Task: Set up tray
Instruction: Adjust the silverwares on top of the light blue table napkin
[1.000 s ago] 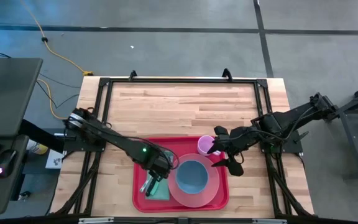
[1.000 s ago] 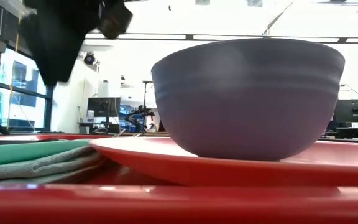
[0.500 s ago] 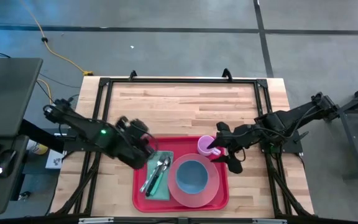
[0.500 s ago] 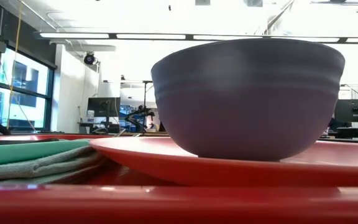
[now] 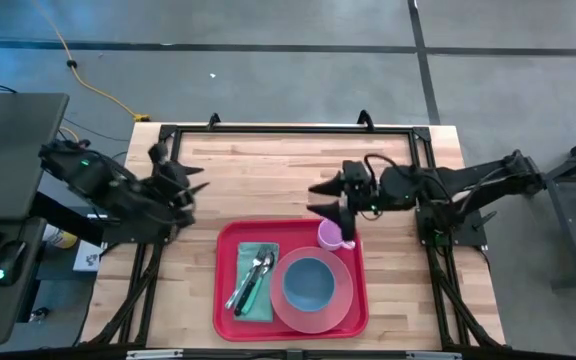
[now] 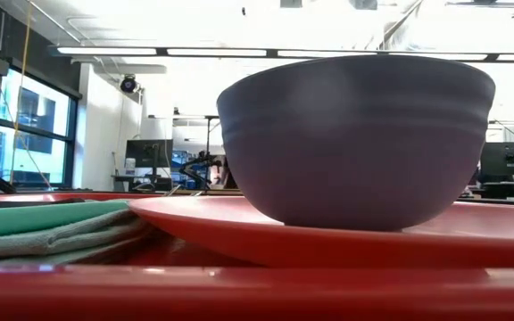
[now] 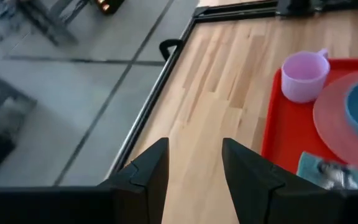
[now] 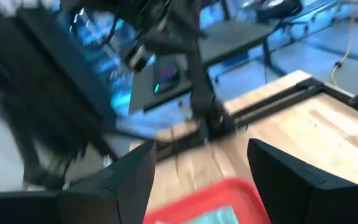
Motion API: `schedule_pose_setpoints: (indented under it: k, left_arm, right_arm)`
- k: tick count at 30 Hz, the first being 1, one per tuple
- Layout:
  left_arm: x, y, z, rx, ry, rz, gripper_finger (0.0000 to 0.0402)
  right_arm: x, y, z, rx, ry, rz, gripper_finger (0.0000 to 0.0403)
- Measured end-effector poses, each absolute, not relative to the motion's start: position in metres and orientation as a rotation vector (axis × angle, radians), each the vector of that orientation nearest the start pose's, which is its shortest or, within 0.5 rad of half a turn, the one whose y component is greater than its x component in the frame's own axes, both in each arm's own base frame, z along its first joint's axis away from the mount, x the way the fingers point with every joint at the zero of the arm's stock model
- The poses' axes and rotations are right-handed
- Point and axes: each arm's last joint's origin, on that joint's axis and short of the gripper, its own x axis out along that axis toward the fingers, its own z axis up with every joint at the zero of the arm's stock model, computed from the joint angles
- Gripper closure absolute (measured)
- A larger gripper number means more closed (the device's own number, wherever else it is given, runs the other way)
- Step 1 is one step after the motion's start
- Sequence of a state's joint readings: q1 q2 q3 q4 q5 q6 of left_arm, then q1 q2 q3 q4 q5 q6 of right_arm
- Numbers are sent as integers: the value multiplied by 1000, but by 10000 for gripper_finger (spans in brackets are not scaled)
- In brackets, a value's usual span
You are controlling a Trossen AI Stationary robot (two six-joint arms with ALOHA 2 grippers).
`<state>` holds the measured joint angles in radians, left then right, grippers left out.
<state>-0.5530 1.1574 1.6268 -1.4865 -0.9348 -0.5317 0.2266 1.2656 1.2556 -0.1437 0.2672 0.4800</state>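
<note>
The red tray [image 5: 230, 240] lies at the table's near middle. On it are a pink plate [image 5: 340, 305] carrying a blue bowl [image 5: 308, 283], a pink cup [image 5: 330, 236] standing upright at the tray's far right corner, and a folded green napkin [image 5: 260, 300] with cutlery [image 5: 254, 274] lying on it. My left gripper [image 5: 183, 180] is open over bare wood, left of the tray. My right gripper [image 5: 323, 195] is open, just beyond the cup toward the far edge. In the low view the bowl [image 6: 355, 134] looms large right of the middle.
Bare wood [image 5: 268, 165] stretches across the far half of the table inside a black frame [image 5: 288, 127]. The left wrist view shows the cup [image 7: 303, 76] and the tray's edge [image 7: 277, 124] ahead of the open fingers. A desk [image 5: 8, 150] stands left of the table.
My left gripper has drawn back from over the napkin, toward the table's left and far side, clear of the tray; the cutlery now lies uncovered on the napkin. My right gripper has moved away from the cup toward the far edge and turned to face left. The cup stays put.
</note>
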Motion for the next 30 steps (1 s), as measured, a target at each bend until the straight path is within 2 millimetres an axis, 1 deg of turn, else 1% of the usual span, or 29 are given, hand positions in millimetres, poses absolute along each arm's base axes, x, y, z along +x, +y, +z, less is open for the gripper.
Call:
schedule_pose_setpoints:
  k: [3,6,9,13,17,21,23,25,28,30]
  left_arm:
    - [124,-50,443,245,621,479,225]
    - [111,-41,448,284,607,452,225]
    - [97,-33,452,291,585,436,225]
    - [84,-25,455,264,553,435,225]
    - [77,-20,456,271,543,426,225]
    - [73,-18,457,304,545,413,225]
    - [71,-17,457,308,546,402,225]
    - [70,-16,457,312,545,398,225]
    - [69,-16,457,325,547,395,225]
    - [68,-15,457,330,552,390,225]
  right_arm:
    - [284,52,398,487,92,-105,166]
    - [303,56,406,480,100,-104,166]
    - [330,63,418,423,157,-93,166]
    - [367,71,434,342,278,-77,166]
    - [396,78,437,293,372,-91,166]
    - [419,83,429,309,460,-117,166]
    - [431,86,418,329,518,-114,166]
    - [443,89,403,360,561,-96,166]
    - [455,95,382,444,583,-39,166]
    - [460,100,374,481,587,-15,166]
